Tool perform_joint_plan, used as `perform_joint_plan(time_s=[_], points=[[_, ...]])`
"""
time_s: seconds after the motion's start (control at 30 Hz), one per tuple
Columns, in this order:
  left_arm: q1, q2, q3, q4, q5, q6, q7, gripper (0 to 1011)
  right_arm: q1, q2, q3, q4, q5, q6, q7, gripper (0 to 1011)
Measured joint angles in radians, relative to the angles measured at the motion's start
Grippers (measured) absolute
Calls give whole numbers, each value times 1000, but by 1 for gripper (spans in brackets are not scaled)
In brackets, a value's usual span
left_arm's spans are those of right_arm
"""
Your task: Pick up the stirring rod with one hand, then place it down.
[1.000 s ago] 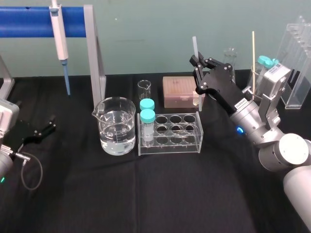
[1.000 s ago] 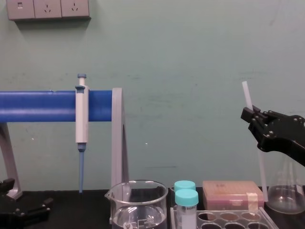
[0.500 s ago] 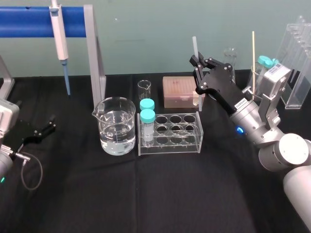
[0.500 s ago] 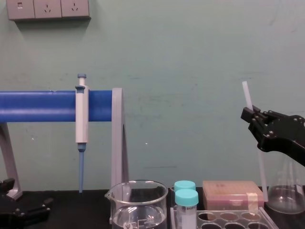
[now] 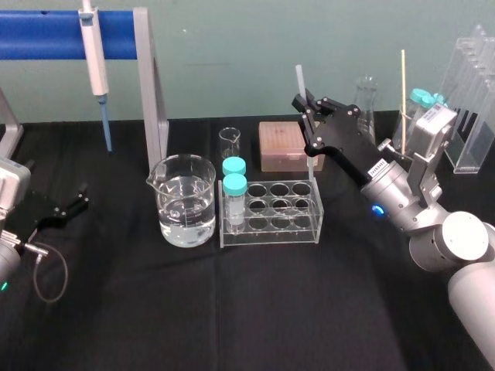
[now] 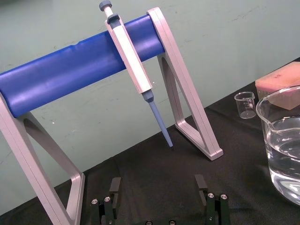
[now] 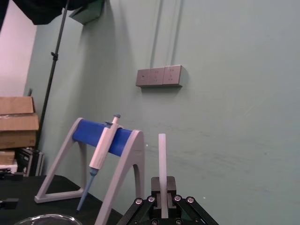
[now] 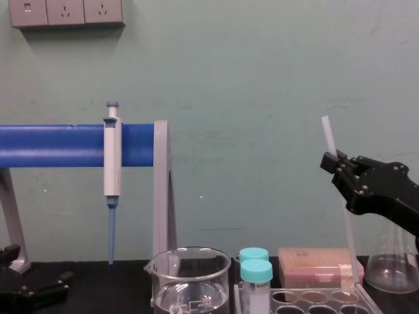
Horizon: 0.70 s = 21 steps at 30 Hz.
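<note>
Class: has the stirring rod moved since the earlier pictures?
Yes. Held in the right tool, the stirring rod shifted left, toward the pink box. Left tool idle.

Below your right gripper [image 5: 304, 106], clamped on the rod [image 5: 299, 77], the rack [image 5: 269, 202] and pink box [image 5: 283, 145] crowd the table [image 5: 232, 309] — beaker [image 5: 184, 199] to their left, flask [image 5: 365, 97] behind right. The stand [image 5: 151, 85] walls off the far left. Nearer you, the table lies bare — room for a gripper to pass.

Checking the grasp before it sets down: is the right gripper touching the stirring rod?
Touching. The right wrist view shows the stirring rod standing upright, pinched between the fingers of the right gripper. The left gripper rests open and idle, far to the left.
</note>
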State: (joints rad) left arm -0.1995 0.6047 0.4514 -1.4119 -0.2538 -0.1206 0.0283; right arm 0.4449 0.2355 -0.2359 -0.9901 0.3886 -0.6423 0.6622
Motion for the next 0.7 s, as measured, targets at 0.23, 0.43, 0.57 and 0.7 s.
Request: perform_joint_plan(time_s=[0.23, 0.43, 0.57, 0.7], points=[[0, 0, 0, 0, 0, 0, 0, 1000, 12, -5, -9, 23, 9, -14, 31, 66], [0, 0, 0, 0, 0, 0, 0, 1000, 23, -10, -12, 48, 24, -15, 49, 66], [0, 0, 0, 0, 0, 0, 0, 1000, 33, -14, -13, 71, 36, -15, 63, 66], [0, 0, 0, 0, 0, 0, 0, 1000, 41, -17, -15, 90, 44, -13, 74, 66]])
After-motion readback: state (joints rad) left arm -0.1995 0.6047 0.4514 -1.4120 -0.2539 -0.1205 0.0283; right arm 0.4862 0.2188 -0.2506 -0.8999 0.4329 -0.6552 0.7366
